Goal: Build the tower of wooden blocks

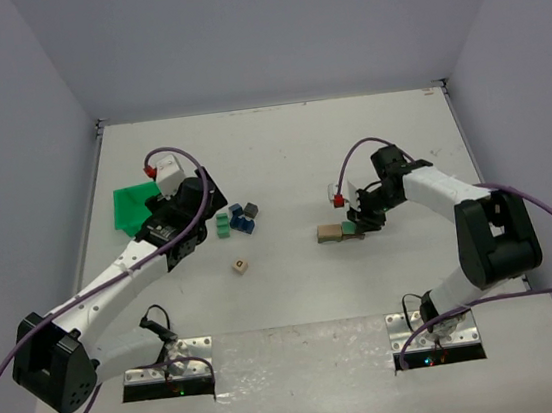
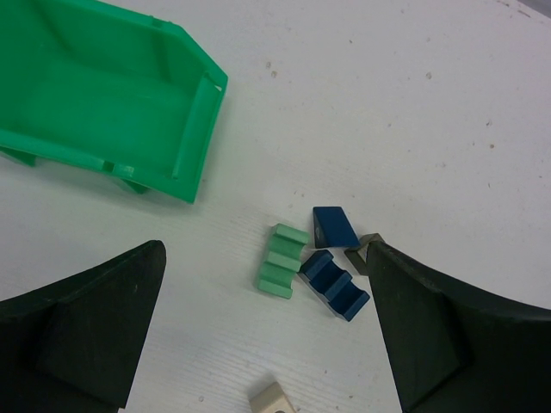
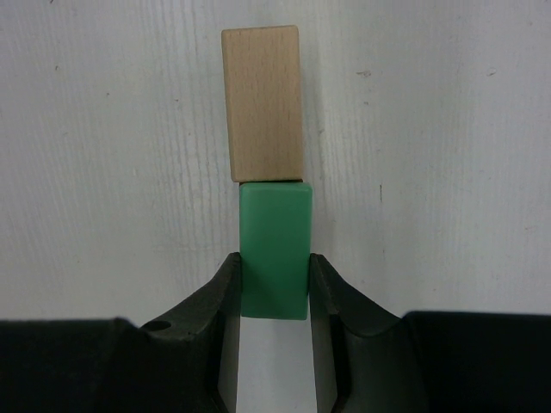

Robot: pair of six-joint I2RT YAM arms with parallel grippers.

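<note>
The scene is closed on three sides by plain grey-lilac walls (image 1: 254, 28). A white bench (image 1: 289, 144), slightly speckled, is seen below them. A green plastic bin (image 1: 127, 207) is placed at the left of the top view.

The left pincer (image 2: 267, 284) is held spread wide above a group of loose blocks just right of the bin. In this group are a green notched block (image 2: 281, 260), a blue notched block (image 2: 334, 284) just beside it and a dark blue wedge (image 2: 334, 226). A pale cube (image 2: 273, 400) lies apart from them, at the lower edge of the frame.

The wood block tower (image 1: 338, 231) is found at the centre right of the top view, and only its beginning is there. A tan block (image 3: 263, 103) lies flat on another block. A green block (image 3: 275, 232) is pinched on its two long sides by the right pincer (image 3: 275, 267).

In the right wrist view the tan block lies straight ahead of the pincer, toward the upper edge of the frame. Its near end meets the far end of the green block, and both long axes run in one line, away from the pincer. Whether the green block rests on a block below or is held slightly above it cannot be told.

The right arm is clearly the nearer one to the tower, while the left arm is well apart from it. The next placing is judged to depend on this straight line being kept.
</note>
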